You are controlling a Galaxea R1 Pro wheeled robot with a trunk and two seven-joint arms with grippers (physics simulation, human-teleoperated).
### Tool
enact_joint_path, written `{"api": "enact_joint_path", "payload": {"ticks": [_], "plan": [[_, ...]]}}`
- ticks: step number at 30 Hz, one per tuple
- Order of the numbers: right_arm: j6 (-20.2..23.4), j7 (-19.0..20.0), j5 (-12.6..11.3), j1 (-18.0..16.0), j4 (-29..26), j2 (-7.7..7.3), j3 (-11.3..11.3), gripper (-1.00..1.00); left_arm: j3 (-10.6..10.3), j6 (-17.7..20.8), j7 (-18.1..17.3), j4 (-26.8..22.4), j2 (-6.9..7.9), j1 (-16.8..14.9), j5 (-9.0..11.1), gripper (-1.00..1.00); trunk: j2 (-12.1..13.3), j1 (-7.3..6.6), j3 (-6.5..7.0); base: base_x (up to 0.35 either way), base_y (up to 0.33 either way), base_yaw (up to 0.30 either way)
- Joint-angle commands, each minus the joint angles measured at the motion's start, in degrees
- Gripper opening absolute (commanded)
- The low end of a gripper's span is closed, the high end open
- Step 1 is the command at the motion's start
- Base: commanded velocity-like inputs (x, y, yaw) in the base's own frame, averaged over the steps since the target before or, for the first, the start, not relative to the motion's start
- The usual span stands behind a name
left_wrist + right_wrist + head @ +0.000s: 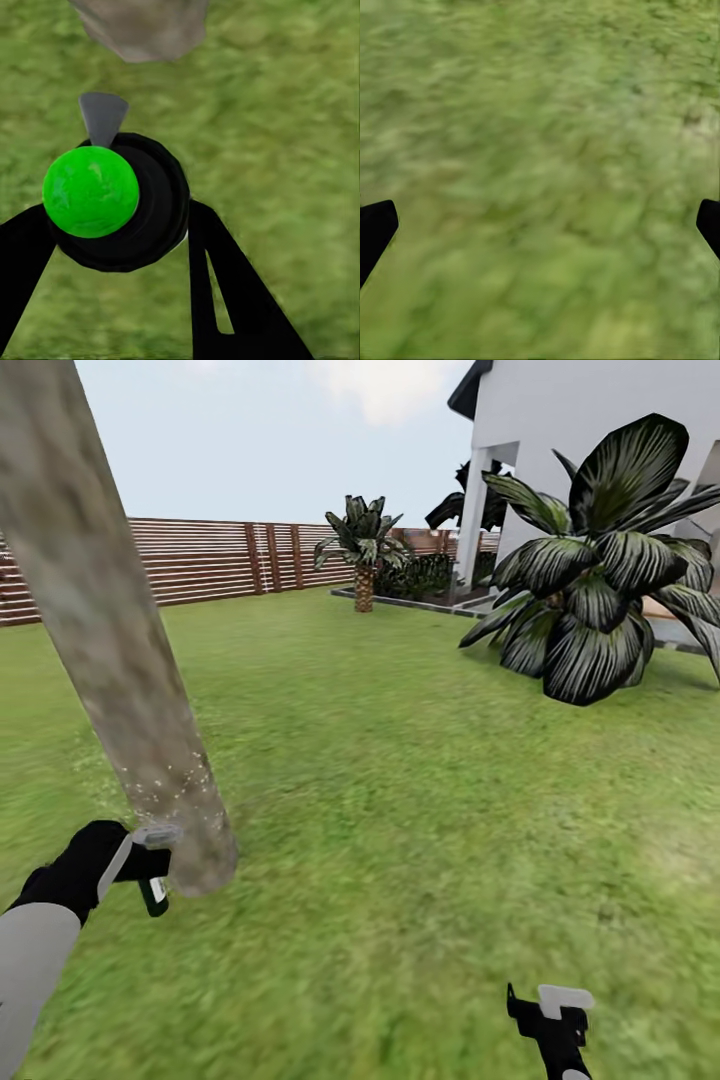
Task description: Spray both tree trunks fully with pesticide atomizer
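Note:
A thick grey-tan tree trunk (110,630) leans across the left of the head view, rooted in the grass floor (400,780). Pale pesticide specks (172,785) dot its lower part. My left gripper (150,865) is shut on the pesticide atomizer (154,892), held right beside the trunk's base. In the left wrist view the atomizer (120,202) is a black round bottle with a green cap, its grey nozzle (103,116) aimed at the trunk (142,30), and black fingers (225,292) flank it. My right gripper (550,1010) hangs open over bare grass (540,150).
A large dark-leaved bush (600,570) stands at the right, in front of a white house (560,420). A short palm (364,550) and a brown slat fence (230,560) line the far edge of the lawn. Open grass lies ahead and to the right.

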Motion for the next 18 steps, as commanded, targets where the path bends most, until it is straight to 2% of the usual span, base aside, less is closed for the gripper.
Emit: {"api": "enact_joint_path", "payload": {"ticks": [1, 4, 8, 13, 18], "plan": [[-0.15, -0.11, -0.49, -0.02, 0.02, 0.03, 0.47, 1.00, 0.14, 0.25, -0.12, 0.00, 0.15, 0.51, 0.33, -1.00, -0.02, 0.01, -0.05, 0.179, -0.113, 0.254], [-0.15, -0.11, -0.49, -0.02, 0.02, 0.07, 0.48, 1.00, -0.07, -0.15, -0.12, 0.09, 0.01, 1.16, 0.31, -1.00, -0.02, 0.01, -0.05, 0.059, -0.149, 0.272], [-0.15, -0.11, -0.49, -0.02, 0.02, 0.07, 0.49, 1.00, -0.17, -2.85, -0.12, 0.15, -0.61, 1.69, 0.58, -1.00, -0.02, 0.01, -0.05, 0.006, -0.255, 0.277], [-0.15, -0.11, -0.49, -0.02, 0.02, 0.10, 0.47, 1.00, -0.18, -3.11, -0.12, 0.15, -0.69, 1.92, 0.78, -1.00, -0.02, 0.01, -0.05, 0.000, -0.270, 0.256], [-0.15, -0.11, -0.49, -0.02, 0.02, 0.11, 0.49, 1.00, -0.04, -3.67, -0.19, 1.82, -0.62, 2.13, 0.75, -1.00, -0.02, 0.01, -0.05, -0.046, -0.262, 0.063]]}}
